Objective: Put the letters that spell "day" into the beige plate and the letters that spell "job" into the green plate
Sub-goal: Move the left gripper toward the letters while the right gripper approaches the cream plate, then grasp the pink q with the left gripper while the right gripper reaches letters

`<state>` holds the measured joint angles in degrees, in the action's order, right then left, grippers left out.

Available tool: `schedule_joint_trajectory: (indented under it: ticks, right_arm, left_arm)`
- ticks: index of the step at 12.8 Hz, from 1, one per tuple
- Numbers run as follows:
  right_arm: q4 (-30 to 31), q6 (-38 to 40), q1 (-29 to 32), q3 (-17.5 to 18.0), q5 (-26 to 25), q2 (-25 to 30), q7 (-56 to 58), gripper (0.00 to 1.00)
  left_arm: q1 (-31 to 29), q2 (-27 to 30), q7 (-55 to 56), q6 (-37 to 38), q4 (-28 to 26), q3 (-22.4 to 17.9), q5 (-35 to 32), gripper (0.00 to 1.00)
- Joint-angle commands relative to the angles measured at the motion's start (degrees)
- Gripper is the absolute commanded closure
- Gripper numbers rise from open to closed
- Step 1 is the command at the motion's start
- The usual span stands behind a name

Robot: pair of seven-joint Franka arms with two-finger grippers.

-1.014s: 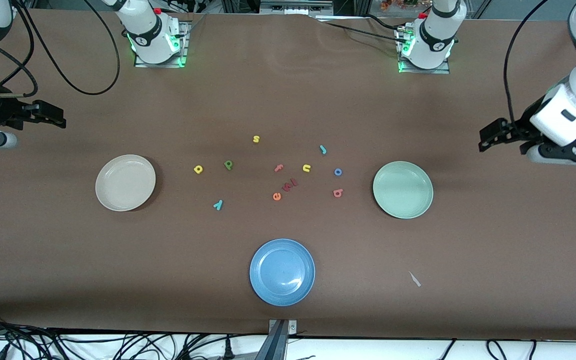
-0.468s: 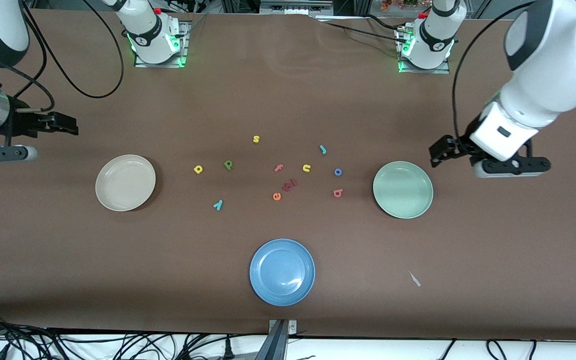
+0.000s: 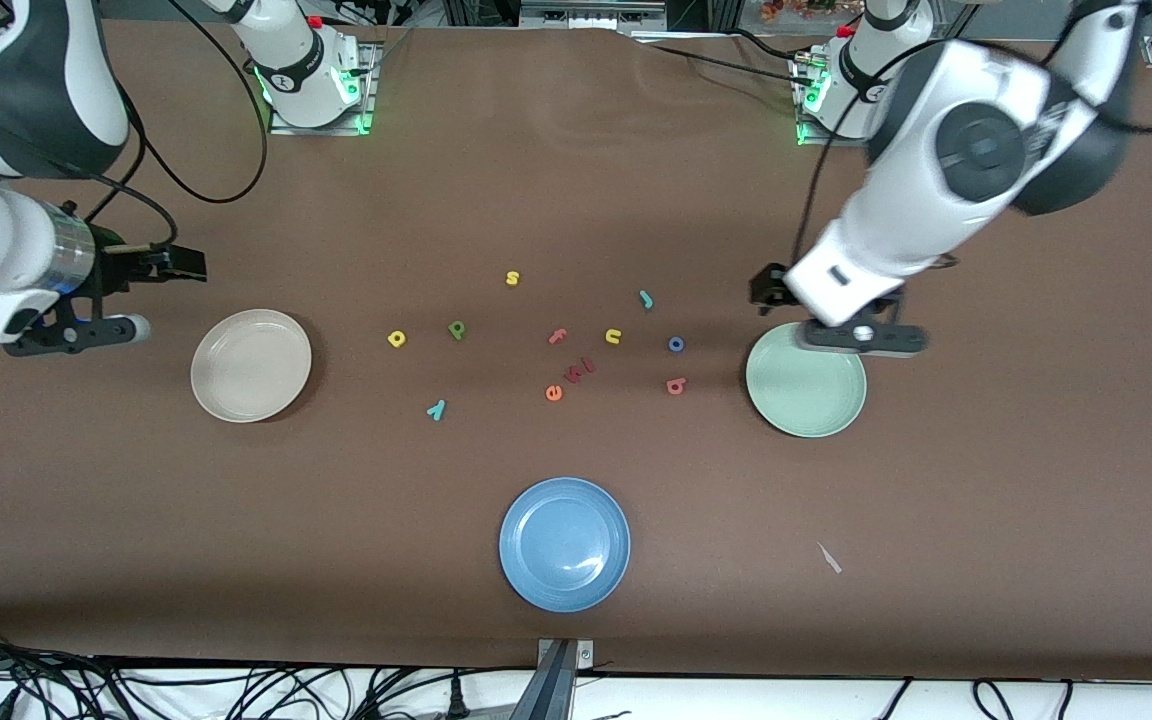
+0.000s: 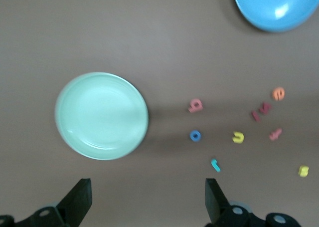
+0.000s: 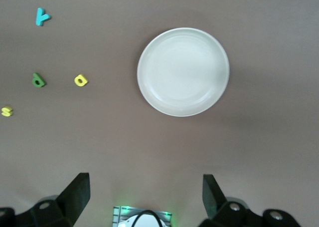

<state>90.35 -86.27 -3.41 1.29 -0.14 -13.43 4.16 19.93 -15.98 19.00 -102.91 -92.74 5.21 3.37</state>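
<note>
the letters that spell "job" point(image 3: 675, 344) lie loose on the table just off the green plate point(image 3: 806, 380), toward the middle of the table from the left gripper point(image 3: 768, 290), which hangs in the air over that plate's rim with its fingers spread wide and nothing between them. the teal j point(image 3: 646, 298), the blue o point(image 3: 676, 344) and the salmon b point(image 3: 676, 386) sit in a short row, apart from each other. the letters that spell "day" point(image 3: 433, 360) sit out in front of the right gripper point(image 3: 186, 267), past the beige plate point(image 3: 251, 365); it too is spread and empty, up over bare table beside that plate.

the risk from here is plain: these pieces are tiny and flat, so a wide jaw coming down slightly off could flick one away or pinch table. the yellow u point(image 3: 613, 336) lies near the o, and the salmon f point(image 3: 557, 336) shares the b's colour, so a wrong pick is possible.

the j's long axis looks to run slantwise, hook end toward the camera, though it is too small to be sure. the y point(image 3: 436, 408) lies tilted too, its stem seemingly pointing away from the beige plate.
</note>
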Motion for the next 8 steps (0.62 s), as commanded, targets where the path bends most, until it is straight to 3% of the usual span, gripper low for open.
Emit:
schedule_joint_trajectory:
  ticks: [1,5,8]
  right_arm:
    - [-0.53,-1.35,-0.11,-0.06,2.77,-2.38,-0.64,0.0]
    - [3.59,-8.54,-2.82,0.11,2.77,-2.39,-0.82,0.0]
    - [6.67,-12.6,-5.11,0.11,2.77,-2.3,-7.22,0.0]
  left_arm:
    - [3.35,-5.63,-0.19,0.61,2.12,-0.46,0.67,0.0]
    - [7.84,-10.82,-3.78,-7.03,2.04,-0.37,0.93,0.0]
    - [8.73,-13.9,-10.36,-9.93,2.04,-0.46,0.76,0.0]
